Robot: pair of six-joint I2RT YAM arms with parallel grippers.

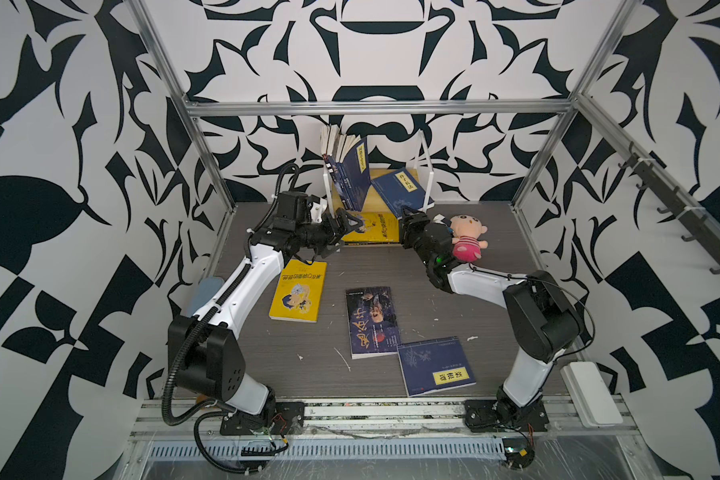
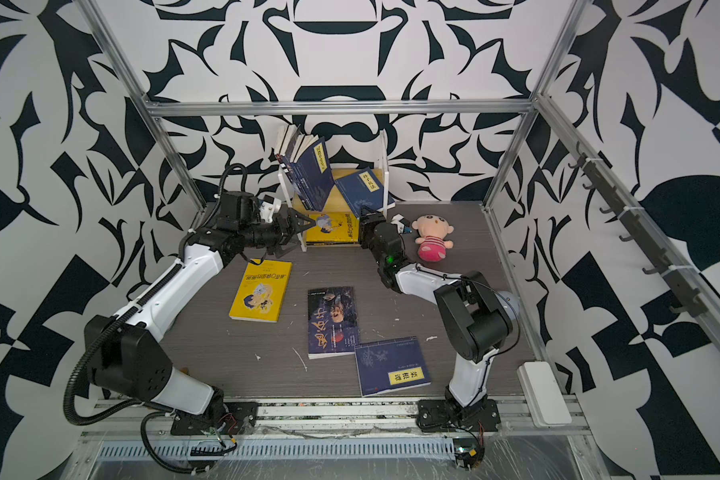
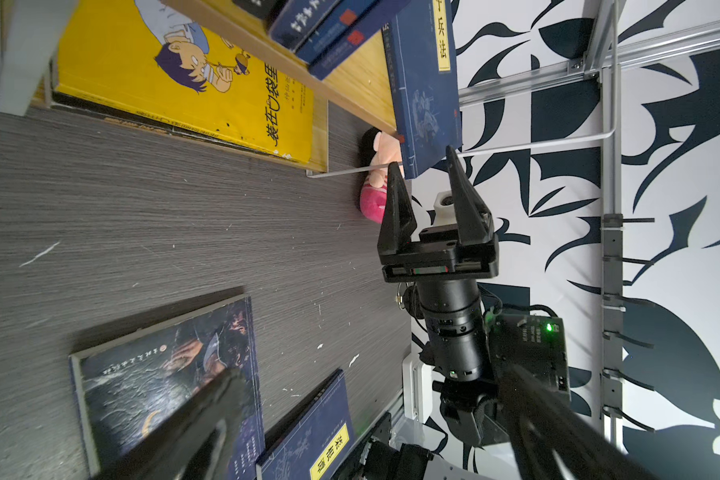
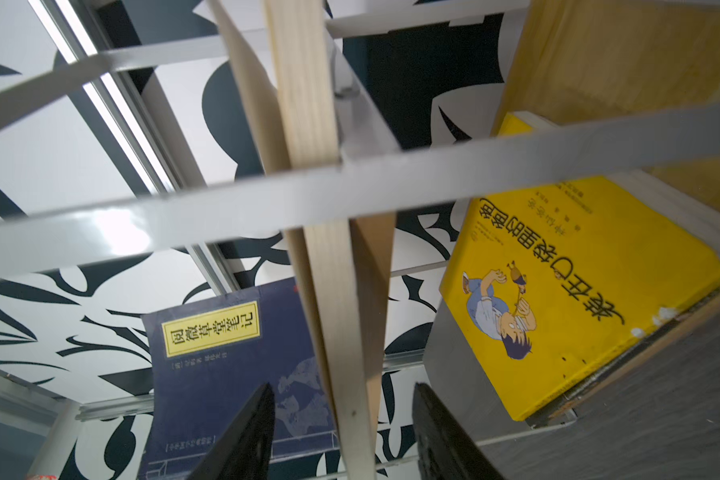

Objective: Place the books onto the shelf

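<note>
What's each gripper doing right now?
Left gripper: open, holding nothing.
Right gripper: open, jaws apart at the corner of the leaning navy book, not clamped on it.

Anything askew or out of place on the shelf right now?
Yes. On the shelf, one navy book lies tilted with a corner past the upper board's front edge; the standing books lean, pages fanned.

Bright, even light leaves soft shadows on the surface [image 1: 391,266]. Both top views bow at the edges; the shelf [image 4: 225,203] bars blur and glare.
</note>
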